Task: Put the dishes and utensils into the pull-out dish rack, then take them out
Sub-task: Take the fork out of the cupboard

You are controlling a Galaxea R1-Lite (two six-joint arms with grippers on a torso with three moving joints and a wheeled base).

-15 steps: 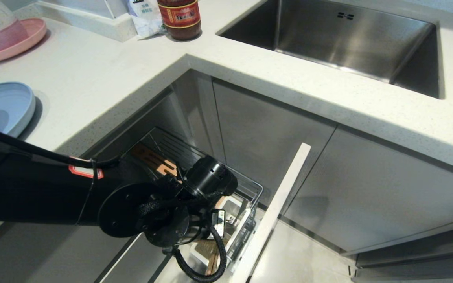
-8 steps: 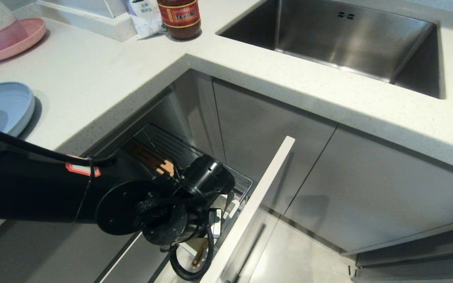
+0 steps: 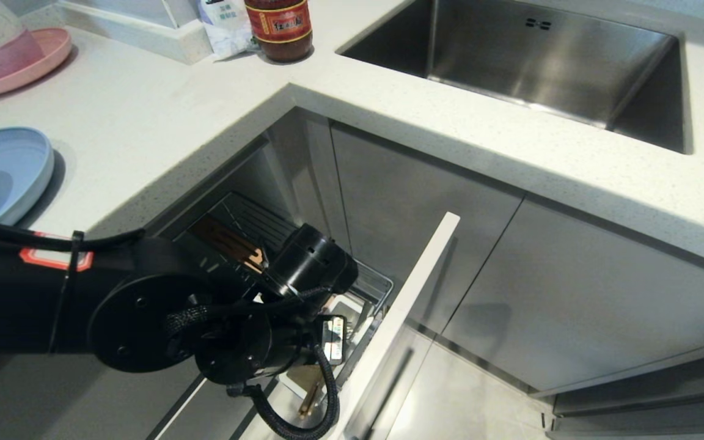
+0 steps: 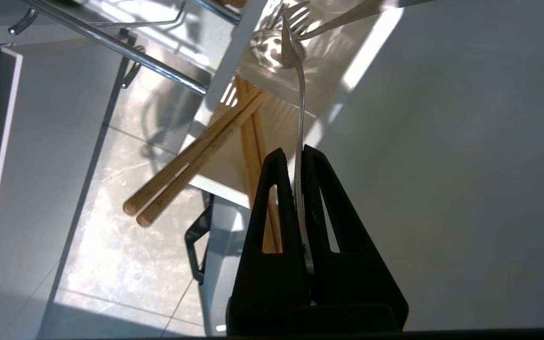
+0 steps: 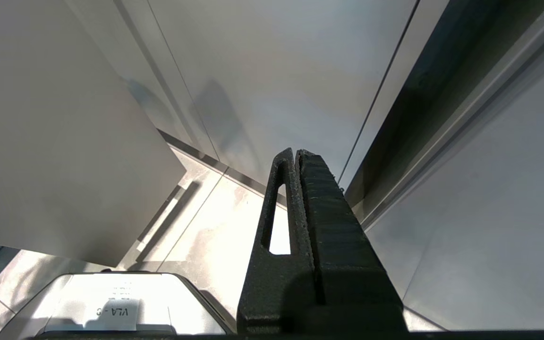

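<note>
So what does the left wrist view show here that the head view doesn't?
Only the left wrist view shows the left gripper shut on the fork, whose tines point into the white utensil box.

Only the head view shows the counter, the blue plate, the pink plate, the sink and the wooden strip.

Both show the chopsticks, the chrome wire rack and its pale cabinet front.

My left arm (image 3: pixel 144 305) reaches forward and down across the lower left of the head view, wrist bent downward, with the left gripper (image 4: pixel 295 156) clamped tight, fingers (image 4: pixel 272 189) nearly meeting. My right gripper (image 5: pixel 295 153) hangs parked, fingers pressed together.
</note>
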